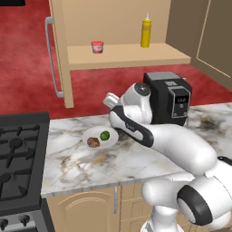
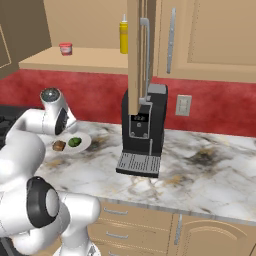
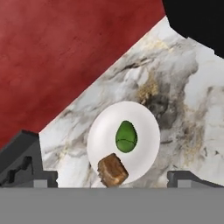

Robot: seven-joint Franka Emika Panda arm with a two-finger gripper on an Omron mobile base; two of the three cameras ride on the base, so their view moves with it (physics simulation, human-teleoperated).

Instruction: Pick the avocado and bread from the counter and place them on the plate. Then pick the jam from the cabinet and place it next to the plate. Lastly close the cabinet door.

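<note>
On the marble counter [image 1: 136,158] lies the white plate [image 1: 93,133], and on it sit the green avocado [image 1: 104,135] and the brown bread [image 1: 94,142], close beside each other. Above the plate hangs the gripper [image 3: 111,180], its two dark fingertips [image 3: 41,179] spread wide apart, and nothing is between them. Up in the wall cabinet [image 1: 118,18] the red jam [image 1: 97,46] stands on the shelf, and a tall yellow bottle [image 1: 146,31] stands well apart from it. The cabinet door [image 1: 61,54] stands open. A black coffee machine [image 1: 170,97] is on the counter near the plate.
</note>
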